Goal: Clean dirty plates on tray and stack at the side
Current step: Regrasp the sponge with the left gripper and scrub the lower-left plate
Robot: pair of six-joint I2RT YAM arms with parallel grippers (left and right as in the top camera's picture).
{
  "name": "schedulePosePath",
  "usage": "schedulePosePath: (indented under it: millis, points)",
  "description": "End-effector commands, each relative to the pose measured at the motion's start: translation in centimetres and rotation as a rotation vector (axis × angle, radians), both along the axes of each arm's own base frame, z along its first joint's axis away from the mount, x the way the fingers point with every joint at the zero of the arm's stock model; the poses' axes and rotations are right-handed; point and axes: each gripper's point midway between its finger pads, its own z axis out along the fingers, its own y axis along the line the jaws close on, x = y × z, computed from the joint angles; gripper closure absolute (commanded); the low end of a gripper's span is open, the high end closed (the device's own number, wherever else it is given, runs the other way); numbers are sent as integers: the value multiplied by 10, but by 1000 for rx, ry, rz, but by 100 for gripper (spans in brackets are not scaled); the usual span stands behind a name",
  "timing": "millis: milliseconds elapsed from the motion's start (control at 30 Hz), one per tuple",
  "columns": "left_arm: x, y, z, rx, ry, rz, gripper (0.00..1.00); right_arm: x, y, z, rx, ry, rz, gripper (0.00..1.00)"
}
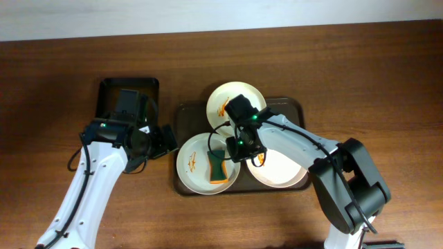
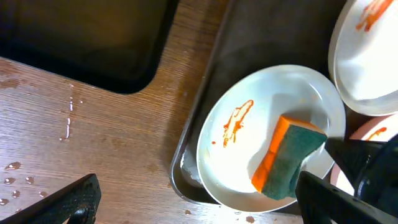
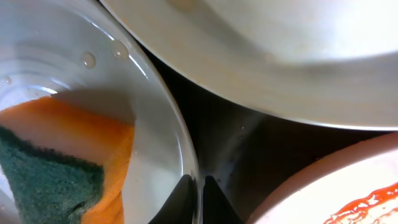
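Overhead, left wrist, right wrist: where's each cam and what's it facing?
Overhead: above table, straight down on tray and three plates; both arms show.
Left wrist: over tray's left edge, facing sponge plate; open left claw, one finger bottom-left.
Right wrist: low between plates; shut right claw at bottom.
Shared: the sponge, in all three.

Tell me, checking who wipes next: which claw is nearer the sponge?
Right. The right claw is beside the sponge; the left claw hangs past the tray's left edge.

Top-down overhead; close wrists sharing plate (image 2: 273,99)
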Motion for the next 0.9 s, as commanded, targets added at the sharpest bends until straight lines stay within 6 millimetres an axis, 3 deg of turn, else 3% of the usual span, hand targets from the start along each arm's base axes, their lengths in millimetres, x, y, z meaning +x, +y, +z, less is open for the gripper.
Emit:
schedulePosePath:
  millis: [0,67,133,200,367,600,700,867]
  points:
    - [-2,-6,-2,-24,6,-37,16,-5,1,-5,-9,6,4,94]
    - [-5,-9,-5,-31,15,-47,16,-5,1,-5,-9,6,4,95]
    - [-9,-18,-13,-40,22,-77,31,-5,1,-5,-8,6,4,96]
    - [-12,-41,-26,-100,6,-137,54,-5,1,-5,-8,6,4,96]
    - [-11,-84,-52,-198,-89,-257,40,-6,4,-4,10,13,7,96]
    - [-10,-124,-86,-203,-95,-332,39,-6,7,-3,26,15,9,96]
    - [-9,-126,-105,-152,-71,-295,40,-6,7,-3,24,17,9,96]
    - [-11,-134,-108,-130,-87,-320,42,-6,7,-3,24,17,9,96]
